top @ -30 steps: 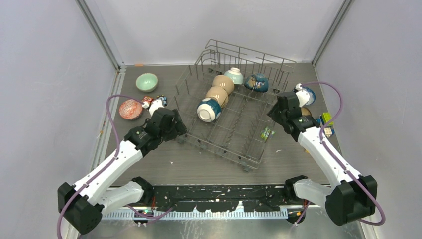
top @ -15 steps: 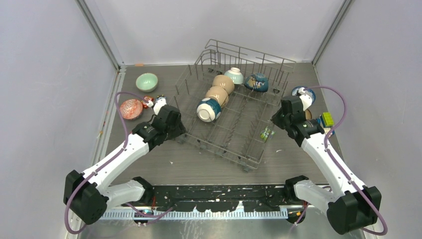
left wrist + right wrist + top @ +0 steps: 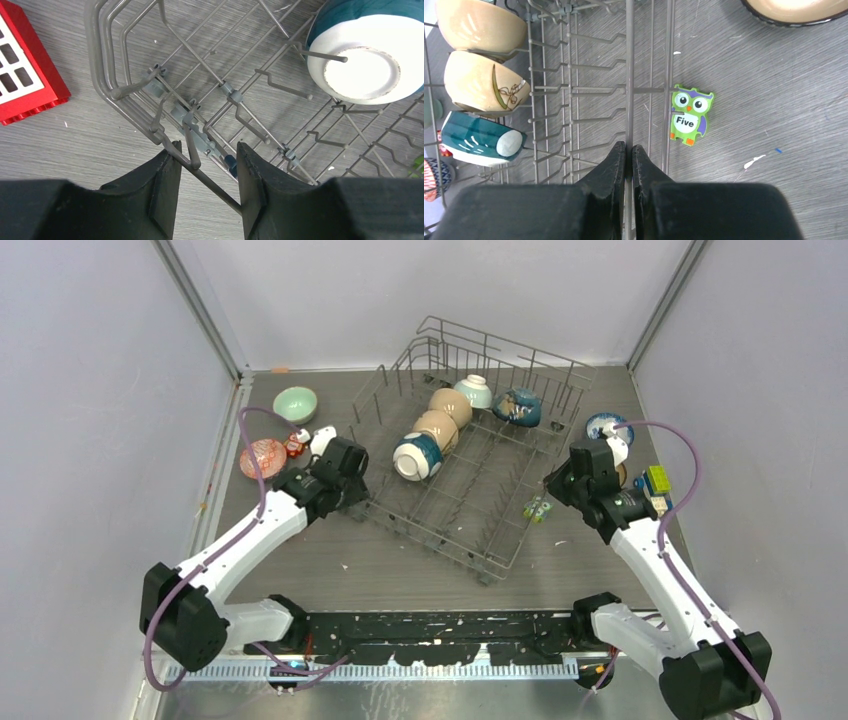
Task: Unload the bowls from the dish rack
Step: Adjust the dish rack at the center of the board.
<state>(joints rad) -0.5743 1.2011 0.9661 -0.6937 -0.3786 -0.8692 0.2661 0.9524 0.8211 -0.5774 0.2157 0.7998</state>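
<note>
Roughly halfway, five bowls sat racked and at least three by the side edges of the table, as the right gripper clamped a side wire of the dish rack and the left gripper straddled its corner, fingers parted.

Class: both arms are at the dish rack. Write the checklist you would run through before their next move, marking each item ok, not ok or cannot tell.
1. Right pincer shut on a side wire of the dish rack: ok.
2. Left pincer gripping the rack's corner wires: cannot tell; the wires sit between its jaws.
3. Rack emptied of bowls: not ok; five sit inside.
4. Owl figure clear of the rack: cannot tell; it lies right beside the side wire.
5. Red block apart from the corner: ok.
</note>
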